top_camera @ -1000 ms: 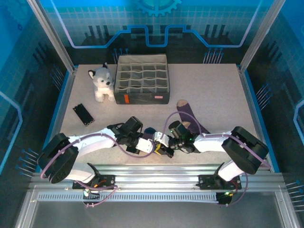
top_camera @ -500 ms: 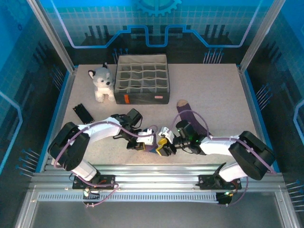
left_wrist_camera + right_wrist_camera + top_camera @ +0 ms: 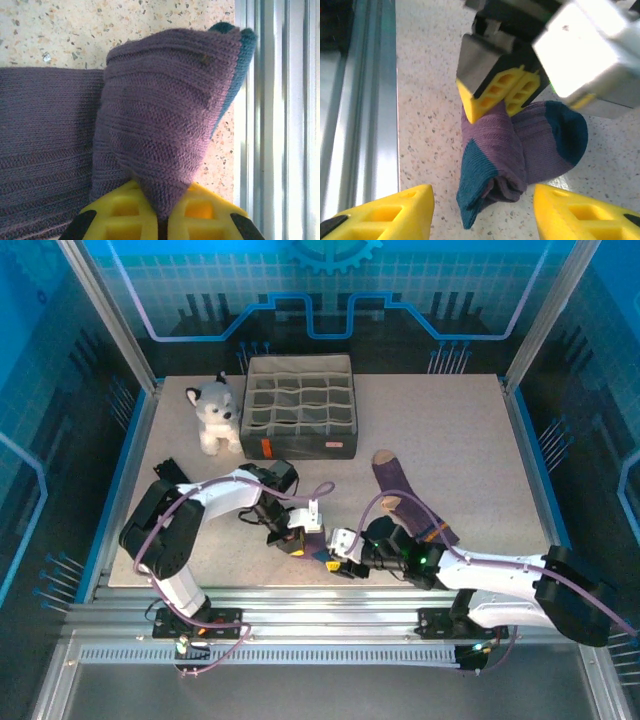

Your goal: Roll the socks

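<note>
Showed a speckled table (image 3: pixel 470 430) from above, walled in blue, with a metal rail (image 3: pixel 330 602) along its near edge. Held a grey cloth box (image 3: pixel 300 448) of small compartments at the back, and a toy dog (image 3: pixel 214 415) sitting upright just beside it, on the left of the overhead view. Had the tan-toed sock (image 3: pixel 400 485) lying flat and unrolled right of centre, well apart from the box. Placed the navy-toed sock (image 3: pixel 495 155) close to the near edge, folded over itself into a loose, half-made roll: purple knit, navy at the open end and at the toe. Caught the left gripper (image 3: pixel 160 220) with jaws together, clamped on a fold of the purple knit drawn up into a peak. Caught the right gripper (image 3: pixel 482 210) near the roll with jaws well apart, holding nothing.

Likely trouble from here:

- Depended on one pinch alone, set on a single fold rather than the whole bundle, so the roll could have sprung open or slipped from the pads under any tug.
- Could have dragged the roll onto the rail, with so little table left at that edge.
- Could have shut the open jaws on the other gripper's fingertips instead of the knit, given the tight quarters.
- Left the flat sock outside the roll — no paired bundle yet.
</note>
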Robot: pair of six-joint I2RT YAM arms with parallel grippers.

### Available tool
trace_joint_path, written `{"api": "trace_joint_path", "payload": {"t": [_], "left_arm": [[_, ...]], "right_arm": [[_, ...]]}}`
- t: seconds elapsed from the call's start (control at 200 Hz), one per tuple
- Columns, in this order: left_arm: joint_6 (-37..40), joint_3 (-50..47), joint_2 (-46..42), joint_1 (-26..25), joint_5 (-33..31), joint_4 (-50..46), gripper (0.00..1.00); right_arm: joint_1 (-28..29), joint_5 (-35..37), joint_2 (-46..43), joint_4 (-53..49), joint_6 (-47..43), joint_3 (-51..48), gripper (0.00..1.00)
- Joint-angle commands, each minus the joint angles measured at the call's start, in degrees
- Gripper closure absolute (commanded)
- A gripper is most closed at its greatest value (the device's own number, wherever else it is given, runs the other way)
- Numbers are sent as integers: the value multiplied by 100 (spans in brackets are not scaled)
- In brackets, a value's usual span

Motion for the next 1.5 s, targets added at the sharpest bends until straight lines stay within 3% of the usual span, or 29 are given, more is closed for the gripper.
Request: {"api": "trace_joint_path", "payload": {"t": [0.0, 0.27, 0.52, 0.705, 0.805, 0.93, 1.011, 1.066, 1.211, 1.496], "left_arm": [[-117, 176, 300, 113, 242, -711, 100], [-169, 408, 570, 255, 531, -971, 100], [-143, 440, 586, 304, 602, -999, 100], [-133, 432, 589, 361, 644, -989, 100], [-142, 414, 580, 379, 663, -960, 100], [-190, 378, 538, 405, 646, -896, 100], [-469, 314, 436, 407, 513, -705, 100], [-1046, 299, 345, 412, 272, -434, 90], [-1492, -46, -316, 414, 176, 123, 72], [-2697, -217, -1491, 487, -157, 661, 64]], "right_arm": [[350, 983, 130, -171, -977, 164, 43], [810, 1451, 1156, -52, -1899, 636, 40], [833, 1513, 2063, 326, -2045, 1043, 40], [826, 1554, 2531, 240, -2009, 1255, 46], [827, 1644, 2707, 148, -1995, 1350, 55], [834, 1786, 2815, 139, -1995, 1388, 88], [828, 1788, 2781, 108, -2021, 1388, 100], [832, 1809, 2743, 48, -2032, 1385, 100], [828, 1926, 2719, -130, -2066, 1375, 100], [937, 2158, 2724, -288, -1937, 1428, 100]]}}
